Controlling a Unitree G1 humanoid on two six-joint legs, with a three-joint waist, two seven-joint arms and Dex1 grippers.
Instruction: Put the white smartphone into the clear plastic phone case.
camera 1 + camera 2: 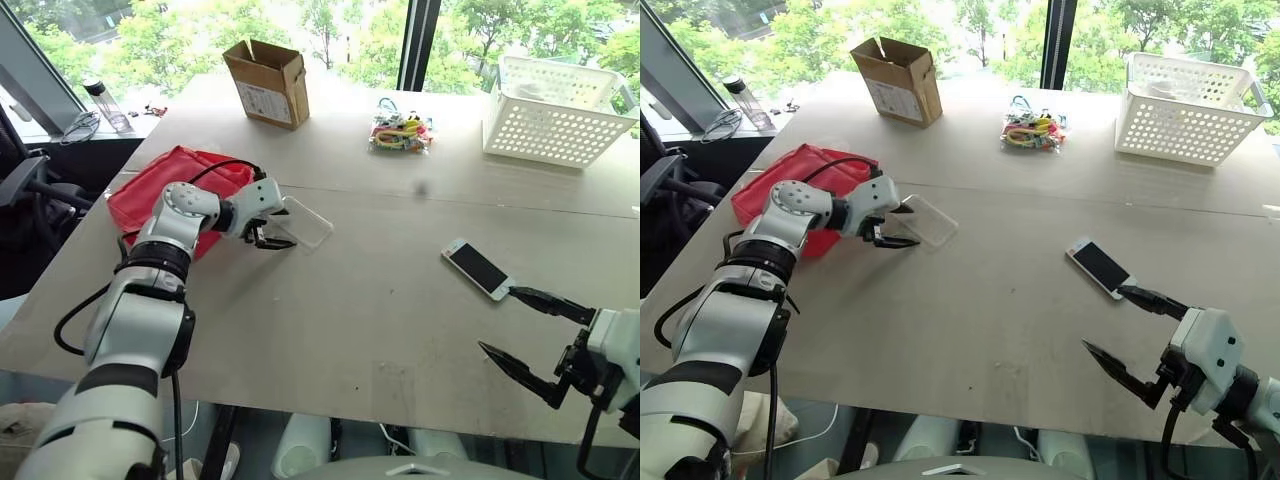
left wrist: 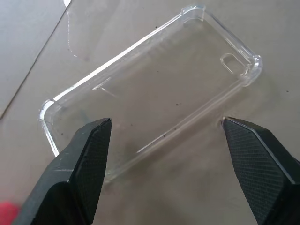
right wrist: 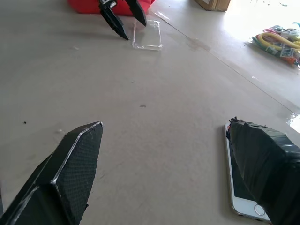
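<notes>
Right pincer (image 1: 520,325) beside white smartphone (image 1: 478,268)

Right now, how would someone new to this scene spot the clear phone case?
On the table's left side, just beside the red pouch, the clear phone case lies flat before the open left gripper. It's see-through, unlike the white smartphone.

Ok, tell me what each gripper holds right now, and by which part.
Nothing is held. The left gripper is open over the clear plastic phone case; the right gripper is open beside the white smartphone.
</notes>
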